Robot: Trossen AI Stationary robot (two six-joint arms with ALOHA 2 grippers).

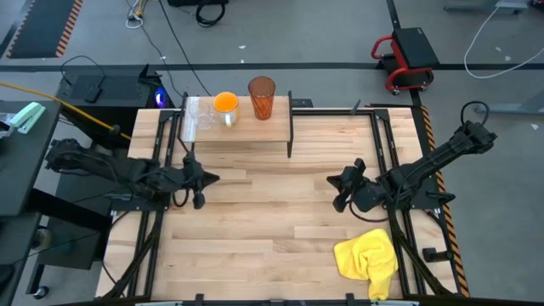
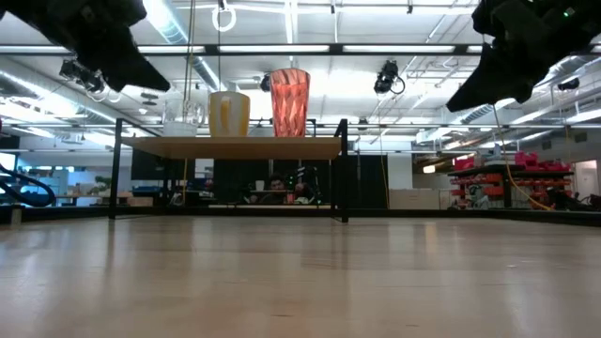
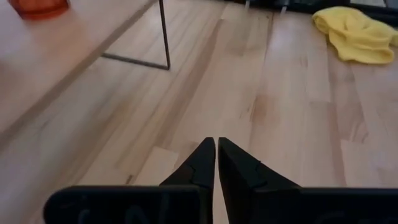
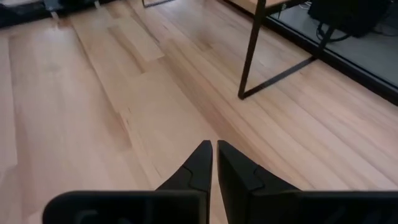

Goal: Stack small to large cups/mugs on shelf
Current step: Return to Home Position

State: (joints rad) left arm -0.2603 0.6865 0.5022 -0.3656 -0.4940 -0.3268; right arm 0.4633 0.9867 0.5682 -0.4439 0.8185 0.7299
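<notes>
I find the glass (image 1: 202,119), mug (image 1: 225,104) and tumbler (image 1: 262,97) standing in a row on the shelf (image 1: 276,129), smallest to largest, as the task requires. The left hand (image 1: 206,179) and right hand (image 1: 337,190) hang above the desk (image 1: 272,238), both clenched and empty. They are well apart from the shelf, so nothing risks a knock.

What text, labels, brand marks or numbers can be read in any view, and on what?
None can be read in any view.
The orange mug, ribbed tumbler, clear glass and shelf show no print.
The yellow cloth is plain.
The red cart on the floor and the red items on racks behind the table: any marks are too small to read.
</notes>
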